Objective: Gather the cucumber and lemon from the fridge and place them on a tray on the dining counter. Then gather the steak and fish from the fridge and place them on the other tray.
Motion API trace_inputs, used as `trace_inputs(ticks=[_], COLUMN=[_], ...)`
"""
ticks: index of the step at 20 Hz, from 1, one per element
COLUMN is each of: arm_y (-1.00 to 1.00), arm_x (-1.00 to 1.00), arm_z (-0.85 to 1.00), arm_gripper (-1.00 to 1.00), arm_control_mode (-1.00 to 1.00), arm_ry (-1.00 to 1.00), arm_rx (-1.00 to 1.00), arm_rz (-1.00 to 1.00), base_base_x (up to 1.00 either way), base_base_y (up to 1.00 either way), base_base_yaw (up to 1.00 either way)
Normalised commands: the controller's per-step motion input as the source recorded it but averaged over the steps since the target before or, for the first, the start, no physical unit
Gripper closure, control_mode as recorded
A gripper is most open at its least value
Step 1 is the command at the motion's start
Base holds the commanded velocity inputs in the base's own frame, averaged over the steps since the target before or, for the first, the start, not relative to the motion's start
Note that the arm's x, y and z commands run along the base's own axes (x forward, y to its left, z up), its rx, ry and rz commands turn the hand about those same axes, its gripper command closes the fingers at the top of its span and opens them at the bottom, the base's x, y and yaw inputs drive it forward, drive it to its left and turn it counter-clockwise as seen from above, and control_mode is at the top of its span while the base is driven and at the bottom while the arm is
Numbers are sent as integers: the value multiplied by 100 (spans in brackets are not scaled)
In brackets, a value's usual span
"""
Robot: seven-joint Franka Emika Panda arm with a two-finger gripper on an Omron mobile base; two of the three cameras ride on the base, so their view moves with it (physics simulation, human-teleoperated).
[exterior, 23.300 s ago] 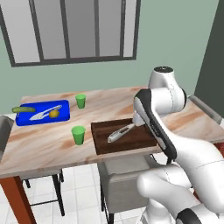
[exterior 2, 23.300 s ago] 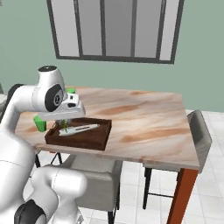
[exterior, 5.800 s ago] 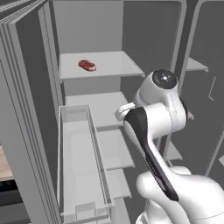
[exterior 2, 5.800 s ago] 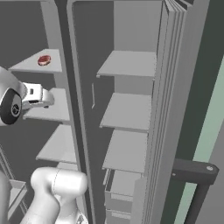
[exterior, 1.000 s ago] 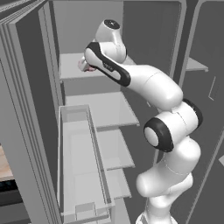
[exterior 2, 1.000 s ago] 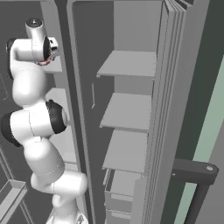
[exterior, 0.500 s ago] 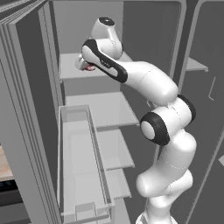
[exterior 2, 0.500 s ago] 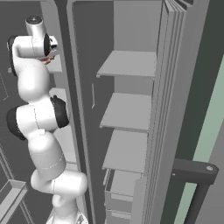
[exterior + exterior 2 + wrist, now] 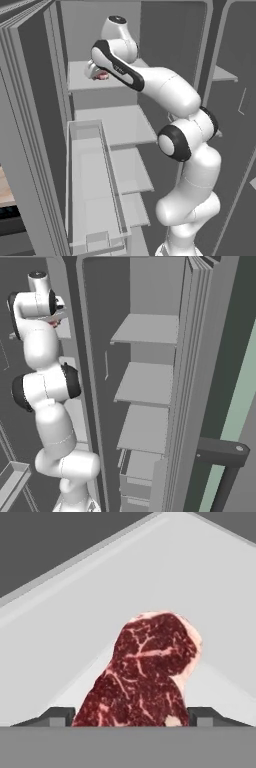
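- The steak [image 9: 145, 672] lies flat on the top fridge shelf [image 9: 80, 80], on the left side of the open fridge. In the left base view it shows as a small red patch [image 9: 102, 76] just under the hand.
- The gripper [image 9: 131, 716] is down over the steak. In the hand view its 2 dark fingertips [image 9: 56, 717] stand spread, 1 on each side of the meat at the bottom edge.
- Whether the tips touch the steak I cannot tell. Nothing shows it squeezed or lifted, so I judge it not yet gripped.
- Risk 1: the steak is wide and irregular. If the fingers close on a thin or sloping edge, it could slip out when raised.
- Risk 2: the meat lies flat on the shelf. Tips set too high would skim over it; set too low they would jam on the shelf.
- Risk 3: the arm [image 9: 165, 92] reaches high and deep into the fridge. A careless pull-back could knock the steak off, or strike the door bin [image 9: 92, 200] below.
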Motion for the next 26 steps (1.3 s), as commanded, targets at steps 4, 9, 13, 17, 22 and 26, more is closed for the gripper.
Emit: trace_inputs(ticks=[4,9,13,17,22,26], arm_y=[0,-3,-13,-26,-42,-53], arm_x=[-18,-27,-54,-79,-82,-90], arm_z=[-20,-9,0,0,0,2], arm_gripper=[100,100,100,100,100,100], arm_control_mode=[-100,-100,-100,-100,-100,-100], arm_ry=[0,0,-8,-15,-15,-15], arm_rx=[0,0,0,0,0,0], arm_rz=[0,0,0,0,0,0], base_base_x=[0,0,0,0,0,0], base_base_y=[0,0,0,0,0,0], base_base_yaw=[0,0,0,0,0,0])
